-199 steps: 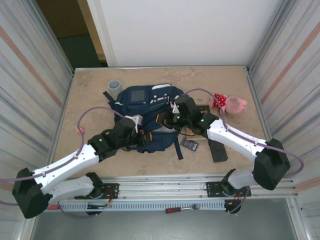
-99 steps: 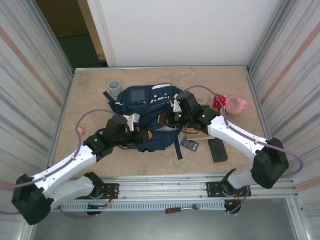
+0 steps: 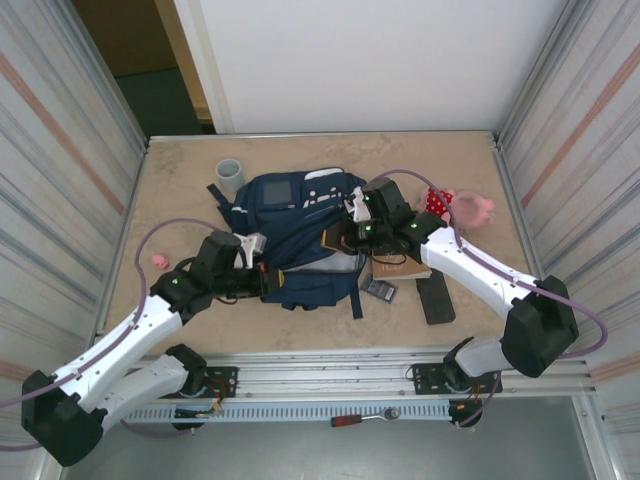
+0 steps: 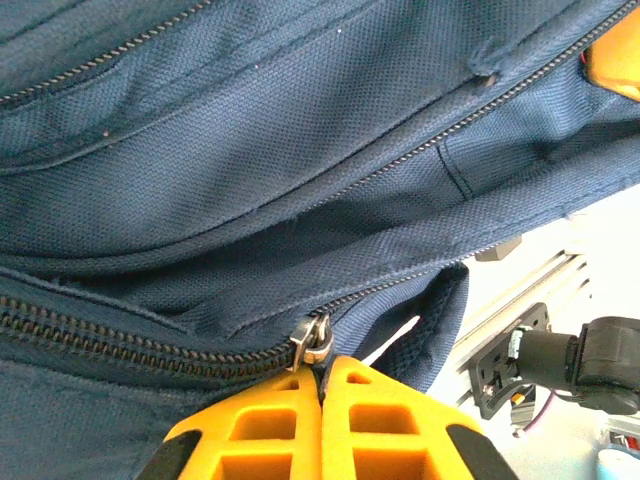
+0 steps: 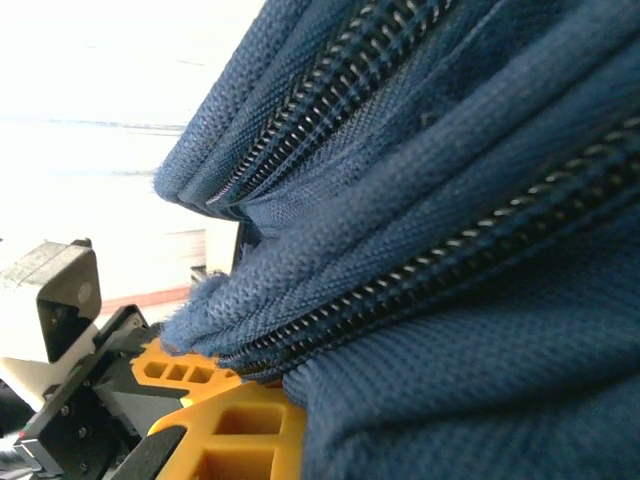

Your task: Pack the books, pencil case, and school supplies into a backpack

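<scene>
The navy backpack (image 3: 295,220) lies flat mid-table. At its near edge, my left gripper (image 3: 268,277) is shut on the metal zipper pull (image 4: 312,340), with its orange fingers (image 4: 270,425) pressed together just below the pull. My right gripper (image 3: 343,238) is at the backpack's right side. One of its orange fingers (image 5: 235,425) shows under bunched blue fabric (image 5: 420,300), which it pinches; the other finger is hidden. The brown book (image 3: 400,268) lies right of the backpack under the right arm. A small dark grey piece of the school supplies (image 3: 380,290) lies in front of it. A flat black oblong (image 3: 435,298), perhaps the pencil case, lies further right.
A grey cup (image 3: 230,175) stands at the backpack's far left corner. A pink and red plush toy (image 3: 462,207) lies at the right. Metal walls close in both sides. A small pink bit (image 3: 158,262) lies at the left.
My left gripper has drawn the zipper pull leftward along the backpack's near edge. The right gripper has shifted slightly right and back, uncovering more of the book.
</scene>
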